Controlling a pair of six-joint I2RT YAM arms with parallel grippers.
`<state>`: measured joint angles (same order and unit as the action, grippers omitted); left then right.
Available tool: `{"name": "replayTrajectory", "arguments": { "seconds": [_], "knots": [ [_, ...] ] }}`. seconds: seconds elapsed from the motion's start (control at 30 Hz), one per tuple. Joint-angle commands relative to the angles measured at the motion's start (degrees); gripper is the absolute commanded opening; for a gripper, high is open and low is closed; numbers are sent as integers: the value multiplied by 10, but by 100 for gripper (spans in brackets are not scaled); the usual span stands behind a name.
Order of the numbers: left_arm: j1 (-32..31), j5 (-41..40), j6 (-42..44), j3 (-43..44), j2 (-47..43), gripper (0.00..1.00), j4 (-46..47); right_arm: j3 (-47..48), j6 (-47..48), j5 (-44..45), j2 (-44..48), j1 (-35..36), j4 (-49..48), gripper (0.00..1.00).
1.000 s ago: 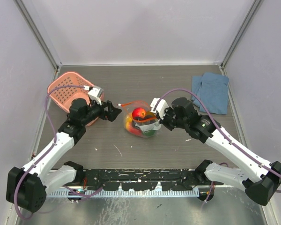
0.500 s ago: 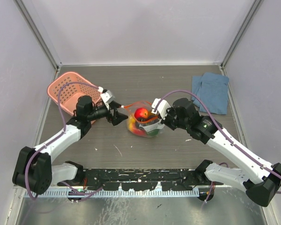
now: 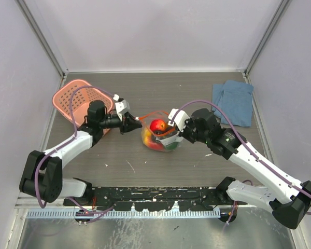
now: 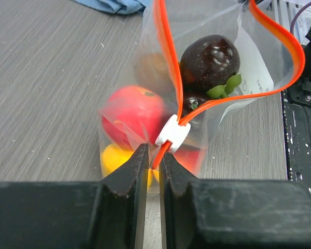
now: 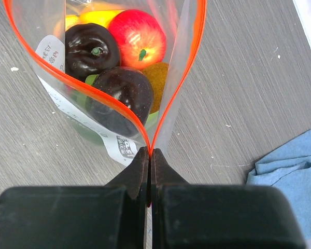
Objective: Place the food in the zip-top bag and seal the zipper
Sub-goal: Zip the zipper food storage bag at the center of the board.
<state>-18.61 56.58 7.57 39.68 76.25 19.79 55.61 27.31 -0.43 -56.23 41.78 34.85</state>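
While the left tool (image 4: 153,155) and right tool (image 5: 149,154) clamp opposite ends of the orange-red zipper strip (image 4: 299,57) on the clear crinkly bag (image 3: 160,140), glossy toy fruits (image 5: 140,39) sit inside; next, the small white slider (image 4: 172,136) wants dragging across.

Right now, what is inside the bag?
Through the open bag mouth: two dark fruits, a red apple, a yellow piece, a brownish one. Something green lies beneath, mostly covered; what it is, or whether more sits under it, cannot be seen.

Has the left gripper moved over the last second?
Yes. The left gripper has shifted right, away from the pink basket, onto the zipper of the zip-top bag.
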Motion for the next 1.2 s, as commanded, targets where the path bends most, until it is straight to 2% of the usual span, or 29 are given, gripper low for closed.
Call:
{"name": "replayTrajectory", "arguments": {
  "seconds": [0.0, 0.1, 0.3, 0.67, 0.9, 1.0, 1.07, 1.17],
  "knots": [
    [4, 44, 16, 24, -25, 11, 3, 7, 8, 17, 18, 1, -23, 1],
    [5, 56, 12, 24, -30, 0, -2, 7, 8, 24, 19, 1, -22, 1],
    [5, 56, 37, 12, -85, 0, -55, 5, 23, 47, 33, 0, -18, 1],
    [4, -19, 84, 7, -168, 0, -178, -15, 50, 95, 50, 0, -13, 1],
    [5, 29, 52, -1, -102, 0, -125, -31, 45, 50, 55, -1, -24, 1],
    [5, 12, 43, 6, -73, 0, -122, -38, 42, 48, 56, 0, -31, 1],
    [4, 7, 39, 13, -63, 9, -126, -38, 42, 37, 58, 0, -33, 1],
    [5, 9, 33, 14, -59, 32, -120, -37, 42, 17, 60, -1, -35, 1]
  ]
}}
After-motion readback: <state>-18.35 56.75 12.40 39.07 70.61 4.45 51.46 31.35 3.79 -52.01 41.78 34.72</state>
